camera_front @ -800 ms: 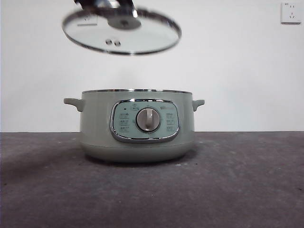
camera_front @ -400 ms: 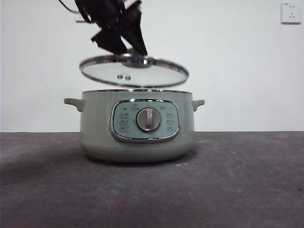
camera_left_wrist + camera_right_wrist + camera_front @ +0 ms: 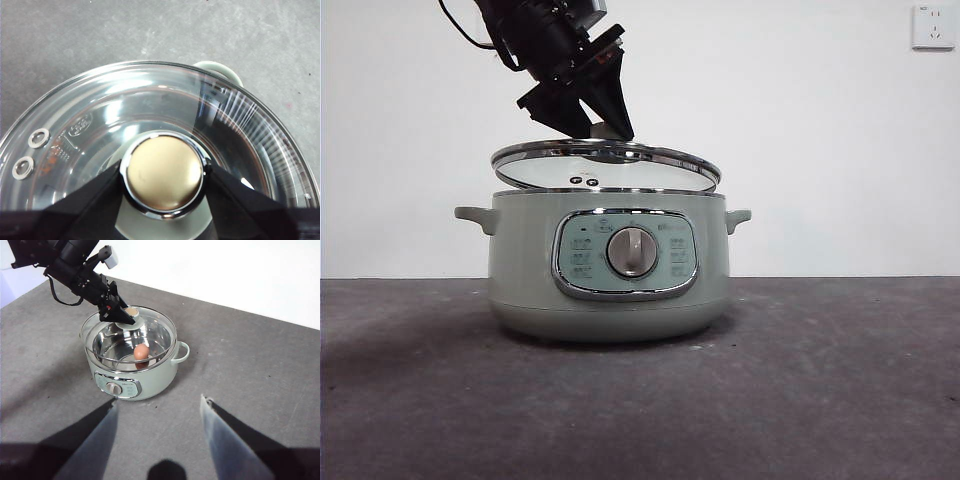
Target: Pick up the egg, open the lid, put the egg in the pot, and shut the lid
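The pale green pot [image 3: 610, 265] stands on the dark table; it also shows in the right wrist view [image 3: 132, 380]. The glass lid [image 3: 605, 165] hangs tilted just above the pot's rim, its right edge nearly on the rim. My left gripper [image 3: 588, 125] is shut on the lid's knob [image 3: 164, 172], seen also in the right wrist view [image 3: 127, 316]. The brown egg [image 3: 141, 351] lies inside the pot, seen through the lid [image 3: 130, 335]. My right gripper [image 3: 159, 412] is open and empty, high and well back from the pot.
A white wall socket [image 3: 932, 27] is on the wall at the upper right. The pot's side handles [image 3: 473, 216] stick out left and right. Grey tabletop [image 3: 840, 380] surrounds the pot.
My left gripper has lowered the lid from high above the pot, and slightly rightward, down to just above the pot's rim.
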